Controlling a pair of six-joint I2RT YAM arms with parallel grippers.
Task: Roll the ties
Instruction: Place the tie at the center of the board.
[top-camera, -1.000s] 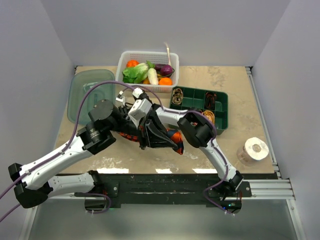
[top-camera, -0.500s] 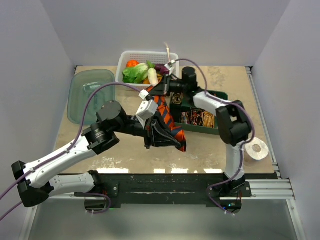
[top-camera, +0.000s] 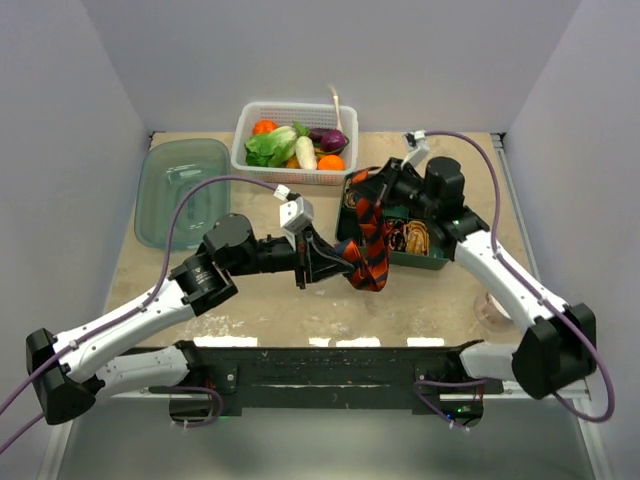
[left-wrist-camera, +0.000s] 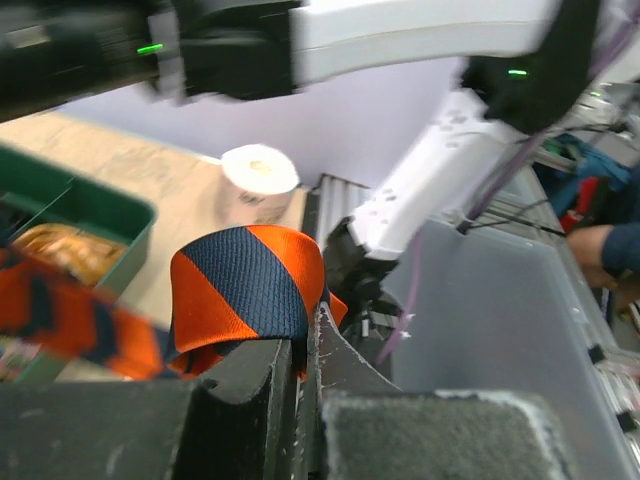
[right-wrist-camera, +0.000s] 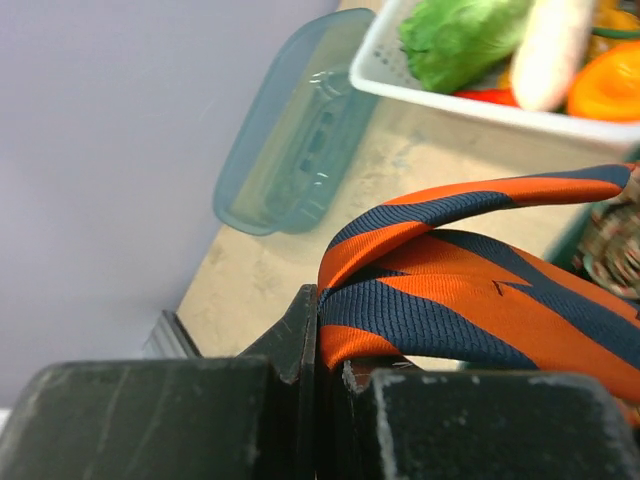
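An orange and navy striped tie (top-camera: 372, 248) hangs in the air between my two grippers, just in front of the green tray (top-camera: 441, 199). My left gripper (top-camera: 338, 266) is shut on the tie's lower loop. In the left wrist view the tie (left-wrist-camera: 248, 290) bulges out of that gripper (left-wrist-camera: 308, 332). My right gripper (top-camera: 368, 190) is shut on the upper end above the tray's left side. The right wrist view shows the folded tie (right-wrist-camera: 470, 300) pinched in that gripper (right-wrist-camera: 328, 322). Coiled tan and brown ties (top-camera: 414, 238) lie in the tray's compartments.
A white basket (top-camera: 298, 106) of vegetables stands at the back. A teal plastic lid (top-camera: 181, 190) lies at the back left. A white tape roll (top-camera: 489, 311) sits at the front right, partly behind my right arm, and shows in the left wrist view (left-wrist-camera: 258, 178).
My right arm has unfolded and swung right, carrying the tie's upper end from the middle to above the tray. My left gripper has moved down with the lower end.
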